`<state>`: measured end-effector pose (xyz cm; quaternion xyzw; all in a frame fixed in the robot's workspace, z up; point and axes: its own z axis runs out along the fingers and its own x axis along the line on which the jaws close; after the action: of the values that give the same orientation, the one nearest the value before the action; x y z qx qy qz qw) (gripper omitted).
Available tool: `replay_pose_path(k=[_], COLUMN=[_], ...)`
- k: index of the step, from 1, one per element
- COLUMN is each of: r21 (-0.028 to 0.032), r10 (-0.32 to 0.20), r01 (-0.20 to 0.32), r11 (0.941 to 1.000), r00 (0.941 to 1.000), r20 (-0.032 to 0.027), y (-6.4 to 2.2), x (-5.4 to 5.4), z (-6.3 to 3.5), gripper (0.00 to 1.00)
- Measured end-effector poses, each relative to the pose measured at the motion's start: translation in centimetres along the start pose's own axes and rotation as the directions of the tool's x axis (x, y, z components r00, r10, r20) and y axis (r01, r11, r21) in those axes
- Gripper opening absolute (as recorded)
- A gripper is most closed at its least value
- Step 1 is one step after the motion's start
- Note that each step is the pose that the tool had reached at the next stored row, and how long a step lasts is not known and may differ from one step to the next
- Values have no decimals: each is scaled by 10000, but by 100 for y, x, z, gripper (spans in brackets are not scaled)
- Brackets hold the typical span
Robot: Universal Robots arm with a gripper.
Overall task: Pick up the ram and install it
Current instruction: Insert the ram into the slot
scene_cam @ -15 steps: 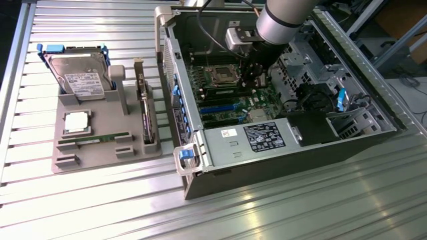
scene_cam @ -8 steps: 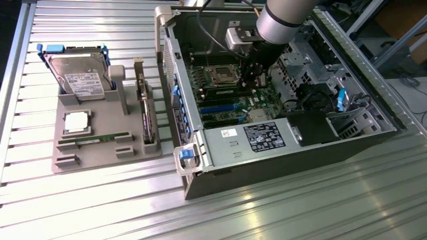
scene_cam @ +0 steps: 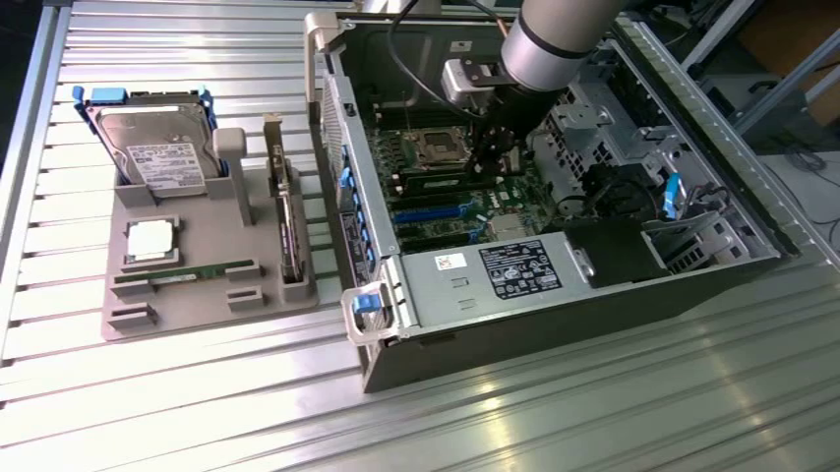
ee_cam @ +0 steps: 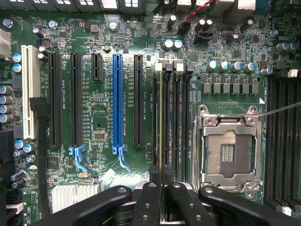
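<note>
Holding the thin green ram stick (ee_cam: pixel 161 122) pinched edge-on in the gripper (ee_cam: pixel 161 178) fingers, black memory slots (ee_cam: pixel 171 117) just beyond the fingertips. I judge any tilt could jam it on a slot wall.

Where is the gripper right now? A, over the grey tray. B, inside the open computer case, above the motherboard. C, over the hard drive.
B: the gripper sits inside the computer case, with the motherboard and its slots directly beneath it.

Glossy ribbed metal table (scene_cam: pixel 591 413), matt plastic tray (scene_cam: pixel 197 297).
</note>
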<state>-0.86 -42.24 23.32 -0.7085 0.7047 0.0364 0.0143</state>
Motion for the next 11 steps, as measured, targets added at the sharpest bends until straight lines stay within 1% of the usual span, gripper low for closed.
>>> replay_pose_path(k=[1,2,4,5,7,11], r21=[1,1,0,0,0,1], r10=[0,0,-1,0,0,0], r01=[0,0,1,0,0,0], r11=[10000,10000,10000,10000,10000,10000], r00=[10000,10000,10000,10000,10000,10000], r20=[2,1,1,1,-1,1], y=[0,0,0,0,0,4], x=[0,0,0,0,0,-10], z=[1,1,1,0,-4,-138], gripper=[13,19,19,25,25,25])
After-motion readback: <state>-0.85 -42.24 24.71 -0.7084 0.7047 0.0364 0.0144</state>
